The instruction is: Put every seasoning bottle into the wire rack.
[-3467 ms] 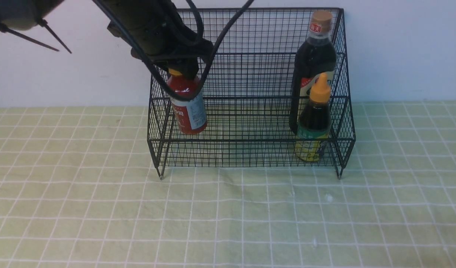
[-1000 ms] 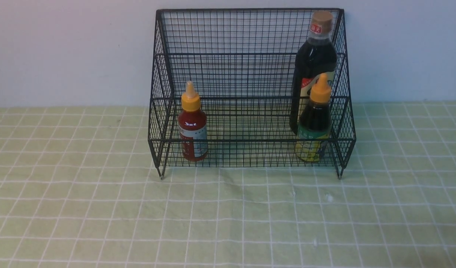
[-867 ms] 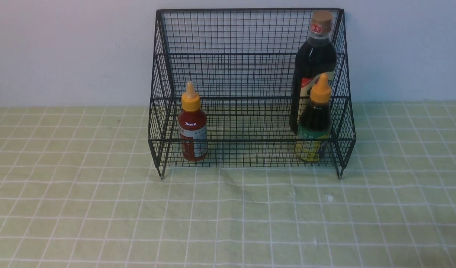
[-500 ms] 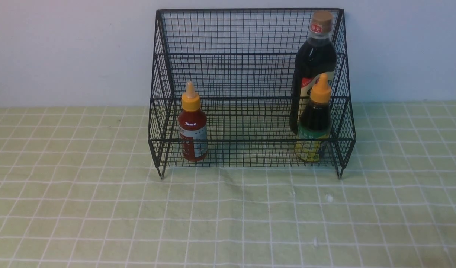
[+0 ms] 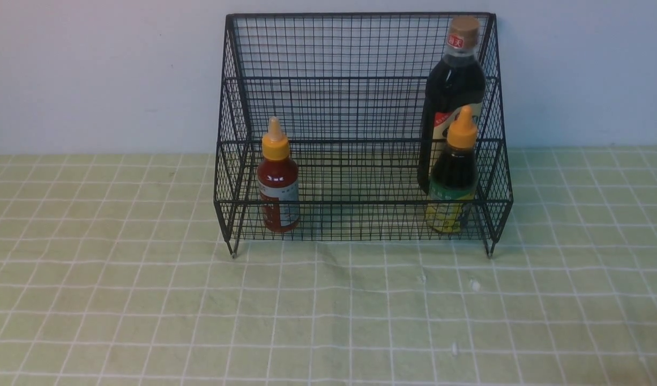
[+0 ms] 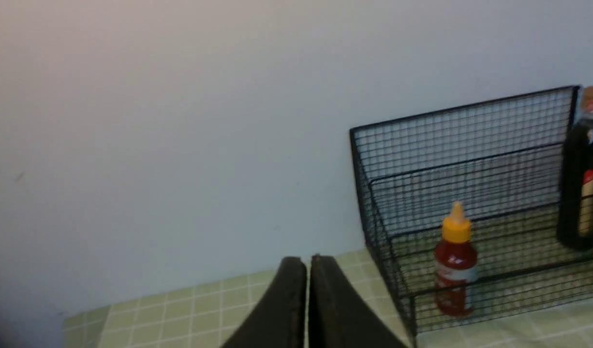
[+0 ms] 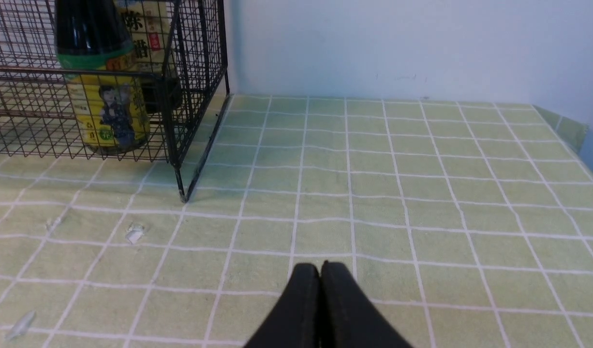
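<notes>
We see three bottles [image 5: 277,177] standing upright in the rack [image 5: 360,107]. Our left hand [image 6: 307,270] and right hand [image 7: 319,275] are closed and hold nothing

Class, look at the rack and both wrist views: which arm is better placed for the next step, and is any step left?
Neither. All three bottles, red-brown, tall dark and small dark, stand upright inside the wire rack. The left pincer and right pincer are shut, empty and outside it.

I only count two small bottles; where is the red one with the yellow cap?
In the front view the red bottle stands upright inside the wire rack, near its left front corner, well apart from the two dark bottles on the right.
</notes>
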